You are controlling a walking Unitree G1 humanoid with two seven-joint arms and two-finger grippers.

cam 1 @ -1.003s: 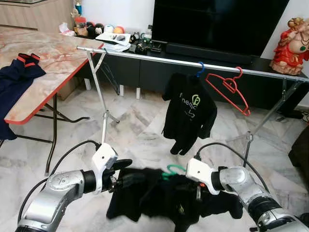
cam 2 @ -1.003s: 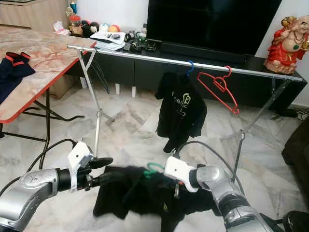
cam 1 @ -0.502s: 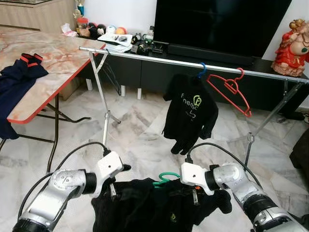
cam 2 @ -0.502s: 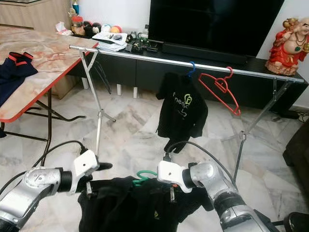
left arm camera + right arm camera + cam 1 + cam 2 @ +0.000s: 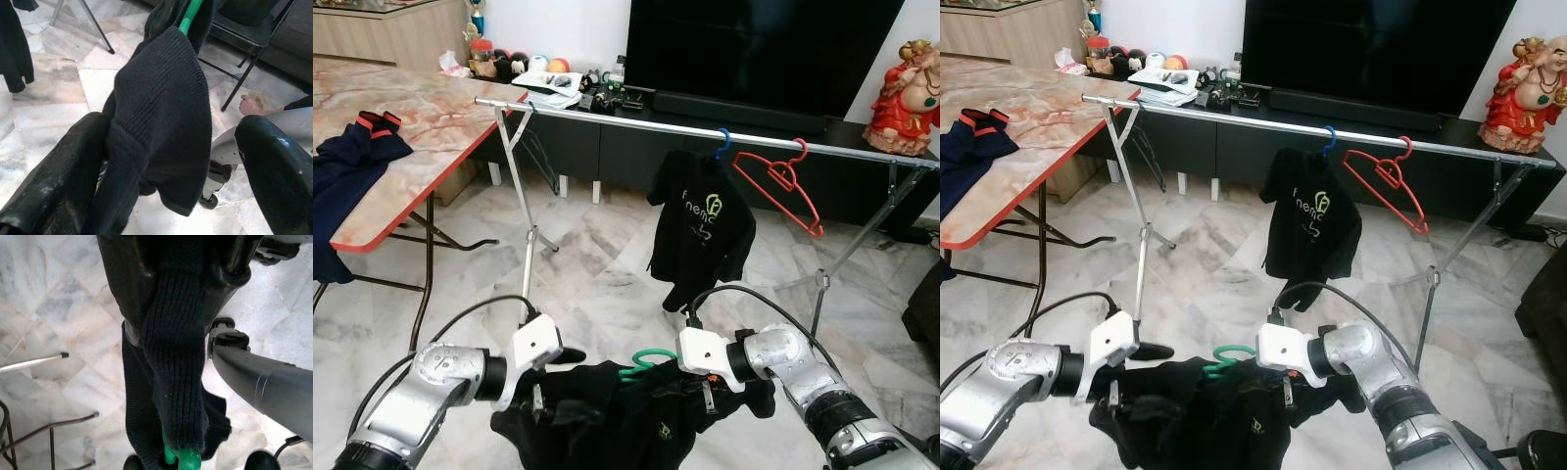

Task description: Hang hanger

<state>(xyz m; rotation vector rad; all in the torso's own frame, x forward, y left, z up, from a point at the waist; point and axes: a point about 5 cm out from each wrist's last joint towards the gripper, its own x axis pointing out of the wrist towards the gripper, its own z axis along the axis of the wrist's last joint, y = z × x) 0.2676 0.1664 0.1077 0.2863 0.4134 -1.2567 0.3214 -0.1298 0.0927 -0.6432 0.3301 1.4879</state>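
The right gripper carries a black knitted garment (image 5: 607, 416) on a green plastic hanger (image 5: 641, 361) low above the marble floor (image 5: 597, 274), well short of the silver metal clothes rail (image 5: 636, 119). The right gripper (image 5: 183, 269) is clamped on the garment's shoulder. The left gripper (image 5: 161, 161) has its fingers spread, the cloth draped against 1 finger (image 5: 58, 171).

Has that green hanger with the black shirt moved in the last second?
Yes. The green hanger has shifted a little to the robot's left against the black shirt on the rail, carried by the right end effector alone.
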